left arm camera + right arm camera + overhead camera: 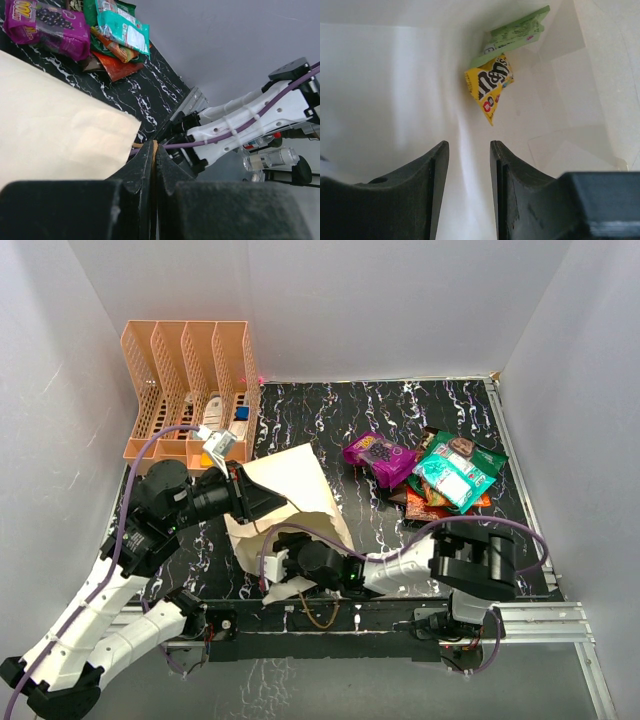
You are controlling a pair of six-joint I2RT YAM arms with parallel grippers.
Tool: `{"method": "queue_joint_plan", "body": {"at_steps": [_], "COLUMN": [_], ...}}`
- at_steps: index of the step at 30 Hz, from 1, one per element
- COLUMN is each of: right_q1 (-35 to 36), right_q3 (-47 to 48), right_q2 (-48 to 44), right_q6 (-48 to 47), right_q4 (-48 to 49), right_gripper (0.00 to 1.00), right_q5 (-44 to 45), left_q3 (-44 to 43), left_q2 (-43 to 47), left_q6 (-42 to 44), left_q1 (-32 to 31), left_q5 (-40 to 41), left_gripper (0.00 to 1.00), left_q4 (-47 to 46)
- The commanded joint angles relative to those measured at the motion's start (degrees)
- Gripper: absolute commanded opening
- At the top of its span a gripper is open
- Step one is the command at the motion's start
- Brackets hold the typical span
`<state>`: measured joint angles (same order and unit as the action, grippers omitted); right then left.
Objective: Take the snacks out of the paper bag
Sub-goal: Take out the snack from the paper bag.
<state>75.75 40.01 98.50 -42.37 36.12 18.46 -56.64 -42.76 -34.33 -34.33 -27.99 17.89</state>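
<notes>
Clearly the emptying is well along. From above, the paper bag (295, 480) lies on its side on the black marbled counter (330, 410), mouth toward the arms' bases. A pile of snacks (450, 475) sits well apart to its right, a purple packet (378, 457) the nearest to it. The left arm (190, 498) comes in at the bag's left edge and the right arm (400, 568) runs into its mouth.

From the left wrist, the left hand (154, 150) is pressed together, pinching a thin tan strip at the bag's rim; whether paper edge or cord handle I cannot tell. The bag's matte cream wall lies smooth beside it.

From the right wrist, the right hand (468, 160) is inside the bag, fingers spread with nothing between them. Deep in the bag's folded end lie a yellow M&M's packet (490, 85), glossy and crumpled to a point, and a flat green packet (512, 35) just behind, touching it.

The step, I judge, is the reach for the yellow packet. Next calls for going deeper, centring on that slippery film and closing without catching the soft paper wall.
</notes>
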Motion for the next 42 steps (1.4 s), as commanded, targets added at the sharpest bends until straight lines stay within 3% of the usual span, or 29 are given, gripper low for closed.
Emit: {"method": "queue_joint_plan", "body": {"at_steps": [1, 5, 11, 15, 21, 31, 37, 42], "right_q1": [-1.0, -3.3, -4.3, -4.9, -5.3, -5.9, -8.3, -9.6], "right_q3": [3.6, 2.8, 1.5, 1.9, 7.1, 13.6, 14.0, 14.7], "right_q2": [4.1, 4.4, 5.5, 4.7, 6.0, 11.3, 12.7, 15.3], "right_q6": [0.9, 2.2, -7.1, -11.6, -18.0, -17.6, -12.6, -9.8], "right_q4": [10.9, 12.6, 15.3, 13.1, 4.7, 3.0, 5.2, 10.4], "right_gripper": [0.41, 0.4, 0.42, 0.43, 0.52, 0.56, 0.57, 0.61], "right_q5": [6.4, 3.6, -0.2, -2.2, -6.5, -11.1, -16.5, -13.0], "left_q3": [-3.1, -2.5, -3.0, -3.9, -4.5, -5.1, -4.1, -3.1], "left_q2": [0.2, 1.2, 1.9, 1.5, 0.1, -1.9, -2.8, -2.9], "left_q6": [1.4, 1.7, 1.7, 2.0, 0.9, -2.5, -4.5, -5.6], "left_q1": [0.0, 0.0, 0.0, 0.0, 0.0, 0.0, 0.0, 0.0], "left_q5": [-3.0, -3.3, -3.2, -3.0, -4.5, -6.8, -8.1, -8.1], "left_gripper": [0.0, 0.0, 0.0, 0.0, 0.0, 0.0, 0.0, 0.0], "left_q4": [-1.8, -1.0, -0.5, 0.0, -2.3, -7.0, -10.2, -11.3]}}
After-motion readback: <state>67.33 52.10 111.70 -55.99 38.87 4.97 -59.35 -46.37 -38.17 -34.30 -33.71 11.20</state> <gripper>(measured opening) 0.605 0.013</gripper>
